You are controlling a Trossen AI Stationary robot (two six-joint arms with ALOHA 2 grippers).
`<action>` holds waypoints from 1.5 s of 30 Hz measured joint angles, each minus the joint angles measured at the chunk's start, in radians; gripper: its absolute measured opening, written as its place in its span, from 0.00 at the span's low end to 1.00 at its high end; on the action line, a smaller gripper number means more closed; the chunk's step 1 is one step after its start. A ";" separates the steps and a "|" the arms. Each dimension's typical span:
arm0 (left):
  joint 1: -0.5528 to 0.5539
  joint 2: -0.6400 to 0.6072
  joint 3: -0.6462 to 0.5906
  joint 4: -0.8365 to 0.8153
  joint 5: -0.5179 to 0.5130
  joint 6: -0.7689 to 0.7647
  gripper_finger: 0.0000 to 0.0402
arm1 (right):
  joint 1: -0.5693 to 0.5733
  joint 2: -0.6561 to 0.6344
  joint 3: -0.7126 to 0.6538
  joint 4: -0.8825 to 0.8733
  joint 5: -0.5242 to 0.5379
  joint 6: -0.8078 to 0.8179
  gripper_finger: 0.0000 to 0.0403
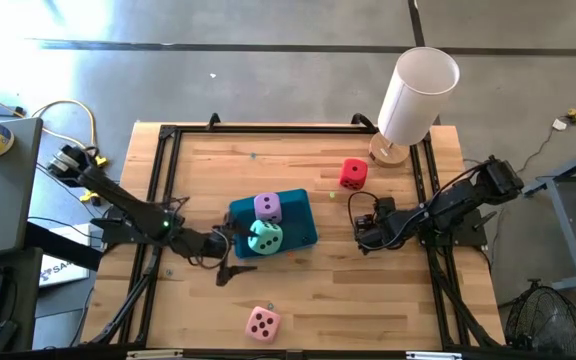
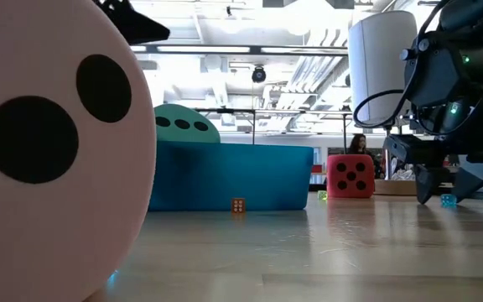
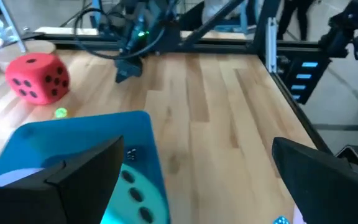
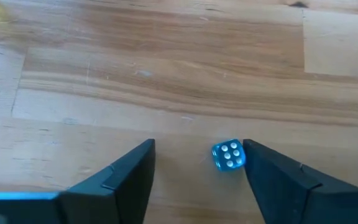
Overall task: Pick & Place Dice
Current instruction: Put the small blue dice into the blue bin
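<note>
Blue die: a tiny translucent blue die (image 4: pixel 229 155) lies flat on the counter (image 4: pixel 166 81) between your right pincer's (image 4: pixel 199 171) fingers, hard against one finger, with a gap to the other — so the pincer brackets it off centre.
Right pincer: fingers apart, not yet clamped on anything; I judge it is set to close on the die.
Large dice: the red die (image 1: pixel 353 173) sits near the right pincer; the lilac die (image 1: pixel 267 207) and mint green die (image 1: pixel 265 237) rest in the teal tray (image 1: pixel 301 220), just ahead of the left pincer (image 1: pixel 230 243); the pink die (image 1: pixel 262 322) lies well apart.
Left pincer: fingers wide apart at the tray's edge, holding nothing.
Room: bare wood surrounds the right pincer — the counter's black frame (image 1: pixel 430 200) and the white cylinder (image 1: pixel 416 96) stand behind and beside that arm.
</note>
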 joint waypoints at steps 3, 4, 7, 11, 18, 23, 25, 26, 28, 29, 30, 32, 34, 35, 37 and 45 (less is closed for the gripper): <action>-0.011 0.075 0.000 0.116 0.000 -0.004 1.00 | 0.000 0.000 0.000 0.004 -0.011 0.000 0.53; -0.014 0.104 0.000 0.172 0.000 -0.008 1.00 | 0.000 0.000 0.000 0.006 -0.011 0.000 0.51; -0.029 0.185 0.000 0.323 0.000 0.005 1.00 | 0.000 -0.001 0.001 0.007 -0.013 0.000 0.46; -0.043 0.278 0.000 0.433 0.000 0.062 1.00 | 0.001 -0.001 0.001 0.007 -0.015 -0.021 0.38; -0.038 0.404 0.000 0.510 0.000 0.071 1.00 | 0.001 -0.001 0.001 0.014 -0.016 -0.061 0.26; -0.039 0.442 0.000 0.572 0.000 0.070 1.00 | 0.000 -0.001 0.000 0.031 -0.017 -0.108 0.16; -0.041 0.442 0.000 0.576 0.000 0.070 1.00 | 0.000 -0.001 0.001 0.032 -0.016 -0.120 0.13; -0.040 0.442 0.000 0.575 0.000 0.070 1.00 | 0.001 -0.001 0.001 0.032 -0.015 -0.134 0.12; -0.040 0.442 0.000 0.576 0.000 0.069 1.00 | 0.001 -0.001 0.001 0.032 -0.012 -0.163 0.10; -0.040 0.442 0.000 0.578 -0.001 0.069 1.00 | 0.001 -0.001 0.000 0.032 -0.011 -0.174 0.10; -0.040 0.442 0.000 0.578 -0.001 0.069 1.00 | 0.001 -0.001 0.000 0.033 -0.010 -0.185 0.10; -0.040 0.442 0.000 0.577 -0.001 0.069 1.00 | 0.001 -0.001 0.001 0.035 -0.010 -0.206 0.11; -0.040 0.442 0.000 0.577 -0.001 0.069 1.00 | 0.006 0.000 0.009 0.029 -0.012 -0.224 0.12; -0.040 0.442 0.000 0.577 -0.001 0.069 1.00 | 0.012 0.001 0.018 0.026 -0.011 -0.238 0.12; -0.040 0.442 0.000 0.576 -0.001 0.069 1.00 | 0.033 0.002 0.046 0.024 0.015 -0.269 0.11; -0.040 0.442 0.000 0.576 -0.001 0.069 1.00 | 0.104 0.002 0.229 0.053 0.208 -0.465 0.10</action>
